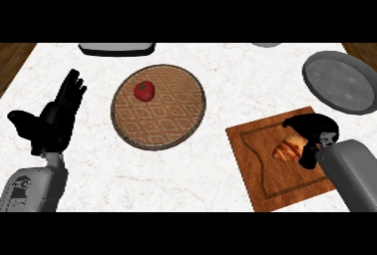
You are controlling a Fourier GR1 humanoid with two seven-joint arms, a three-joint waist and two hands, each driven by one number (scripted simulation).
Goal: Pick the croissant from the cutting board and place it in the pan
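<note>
Croissant (287,148) lies on the wooden cutting board (273,184), which sits askew at the counter's near right corner, and the pastry rests in the board's far half, towards its right side. Beyond the board, close to the counter's right edge and just clear of the board's far corner, stands the grey pan (340,82); nothing lies on the counter between the two. Towards the middle of the counter, well apart from the board, is a round woven plate (158,124) with a diamond pattern, and a red tomato (144,90) sits in its far left part. A grey and white object (116,49) is cut off by the far edge. The right hand (313,130) comes in over the board's right side on its grey forearm, its fingers curled down over the far end of the croissant and its thumb against the pastry's right flank, but it does not yet grip the croissant where it lies. The left hand (55,119) rests near the left edge, fingers straight and pointing up, thumb spread aside, holding nothing. The counter (221,74) is white marble with faint veins; dark wood (15,57) shows past its far corners.
</note>
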